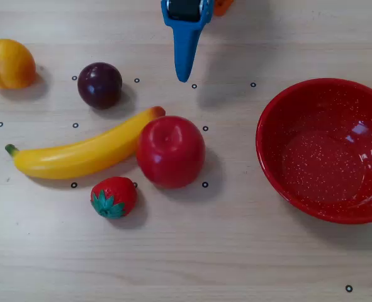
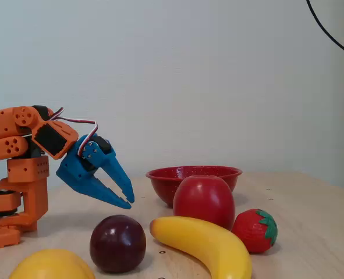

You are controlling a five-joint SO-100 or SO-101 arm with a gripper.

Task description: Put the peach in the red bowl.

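Hanging clear of the desk (image 1: 236,251), the blue gripper (image 2: 128,199) points down and forward with its two fingers slightly parted and nothing between them; the overhead view shows only one blue finger tip near the top edge, so the gap is judged from the fixed view and looks narrow. An orange arm (image 2: 20,168) carries it from the far edge of the desk.

At the far left corner in the overhead view sits the peach (image 1: 8,63), well apart from the gripper. Near it, toward the middle, is a dark plum (image 1: 100,85). A yellow banana (image 1: 85,151) lies diagonally in the left half, its reddish end touching or nearly touching a red apple (image 1: 170,151). A strawberry (image 1: 113,197) lies just beside the banana on the near side.

At the right edge stands the red bowl (image 1: 270,135), speckled white inside and holding nothing, partly cut off by the frame, well apart from the peach.
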